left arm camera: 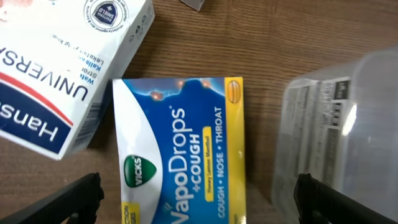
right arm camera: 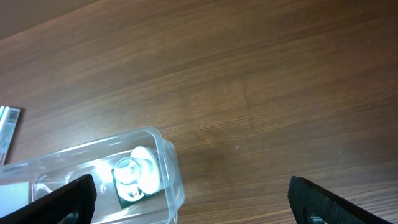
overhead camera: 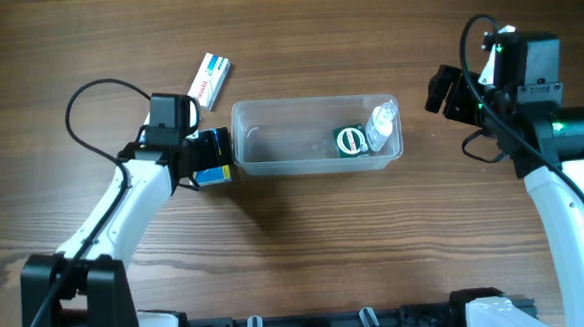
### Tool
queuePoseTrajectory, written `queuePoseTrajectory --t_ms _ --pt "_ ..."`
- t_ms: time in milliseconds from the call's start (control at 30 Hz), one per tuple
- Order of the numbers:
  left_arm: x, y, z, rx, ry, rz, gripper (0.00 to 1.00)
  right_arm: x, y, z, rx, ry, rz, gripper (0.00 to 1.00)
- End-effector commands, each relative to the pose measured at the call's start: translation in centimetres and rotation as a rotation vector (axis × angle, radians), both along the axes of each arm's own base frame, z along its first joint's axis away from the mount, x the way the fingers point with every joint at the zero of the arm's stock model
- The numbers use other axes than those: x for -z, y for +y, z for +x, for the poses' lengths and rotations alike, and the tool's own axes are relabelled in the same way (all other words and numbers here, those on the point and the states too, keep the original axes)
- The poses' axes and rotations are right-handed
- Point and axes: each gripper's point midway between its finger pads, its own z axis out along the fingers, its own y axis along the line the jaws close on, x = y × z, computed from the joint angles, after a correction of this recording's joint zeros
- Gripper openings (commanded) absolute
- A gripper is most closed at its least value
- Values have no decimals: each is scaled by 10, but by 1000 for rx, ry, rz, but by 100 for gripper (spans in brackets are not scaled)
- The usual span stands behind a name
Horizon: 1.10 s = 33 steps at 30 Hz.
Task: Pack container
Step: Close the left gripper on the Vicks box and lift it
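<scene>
Both grippers wide open, empty; container mid-table between them.

Clear container lies lengthwise across the middle of the wooden table, with a green square box and a small white bottle at its right end. Left gripper is at the container's left end, fingers spread wide either side of a blue-yellow VapoDrops box lying flat, not clamped. White plaster box just beside it. Right gripper is off the right end, jaws fully apart, nothing between them.
</scene>
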Motion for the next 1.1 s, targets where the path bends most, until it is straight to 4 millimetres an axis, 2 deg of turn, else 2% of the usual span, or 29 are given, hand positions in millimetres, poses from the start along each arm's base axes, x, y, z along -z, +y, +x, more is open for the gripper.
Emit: queuePoseTrajectory --t_ms 0,467,700,1067 --pt "8 -2 6 40 5 31 100 -4 -2 1 -6 -10 -14 100" --pt "22 2 8 54 25 68 100 -4 -2 1 -6 -10 -14 100" --pt "40 3 3 55 77 75 100 -4 -2 1 -6 -10 -14 100" --pt "44 3 3 51 83 74 99 -4 -2 1 -6 -10 -14 100"
